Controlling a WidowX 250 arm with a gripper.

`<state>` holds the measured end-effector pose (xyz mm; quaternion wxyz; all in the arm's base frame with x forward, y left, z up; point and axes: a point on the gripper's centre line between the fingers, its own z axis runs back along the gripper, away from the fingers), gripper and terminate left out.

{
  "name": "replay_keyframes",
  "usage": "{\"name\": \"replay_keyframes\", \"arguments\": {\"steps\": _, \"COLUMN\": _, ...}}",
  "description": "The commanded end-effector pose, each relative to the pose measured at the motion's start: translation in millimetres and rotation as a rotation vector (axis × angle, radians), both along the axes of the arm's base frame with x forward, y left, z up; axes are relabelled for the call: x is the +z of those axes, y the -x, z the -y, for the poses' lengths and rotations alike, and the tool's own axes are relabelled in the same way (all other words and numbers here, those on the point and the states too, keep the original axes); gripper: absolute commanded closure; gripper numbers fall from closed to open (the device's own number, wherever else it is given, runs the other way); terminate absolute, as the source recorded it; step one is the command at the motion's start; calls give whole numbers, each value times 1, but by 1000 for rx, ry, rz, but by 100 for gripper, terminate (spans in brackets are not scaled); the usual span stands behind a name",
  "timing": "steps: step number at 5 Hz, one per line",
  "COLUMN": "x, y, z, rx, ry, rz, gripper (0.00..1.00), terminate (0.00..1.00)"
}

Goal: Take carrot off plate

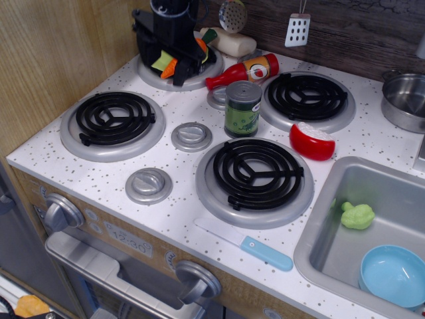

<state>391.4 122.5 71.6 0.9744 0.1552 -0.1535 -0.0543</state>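
The lime-green plate point(162, 62) lies on the back-left burner point(174, 78), mostly hidden by my gripper. The orange carrot point(201, 48) lies on the plate with its dark green stem end pointing back right; another bit of orange shows between my fingers. My black gripper point(166, 66) is over the plate, its jaws open on either side of the carrot. I cannot tell whether the fingers point(184, 70) touch the carrot.
A red-and-orange sauce bottle point(242, 70) lies just right of the plate, with a green can point(242, 108) in front of it. A red-and-white toy point(312, 141), a pot point(405, 100), and a sink point(319, 226) holding a blue bowl point(395, 274) are to the right.
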Motion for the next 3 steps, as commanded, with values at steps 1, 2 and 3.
{"name": "replay_keyframes", "arguments": {"steps": 1, "x": 28, "y": -46, "z": -35, "rx": -136, "ry": -123, "rz": 159, "gripper": 0, "terminate": 0}}
{"name": "replay_keyframes", "arguments": {"steps": 2, "x": 30, "y": -61, "z": -42, "rx": -189, "ry": -152, "rz": 203, "gripper": 0, "terminate": 0}}
{"name": "replay_keyframes", "arguments": {"steps": 3, "x": 19, "y": -67, "z": -41, "rx": -197, "ry": -113, "rz": 228, "gripper": 0, "terminate": 0}}
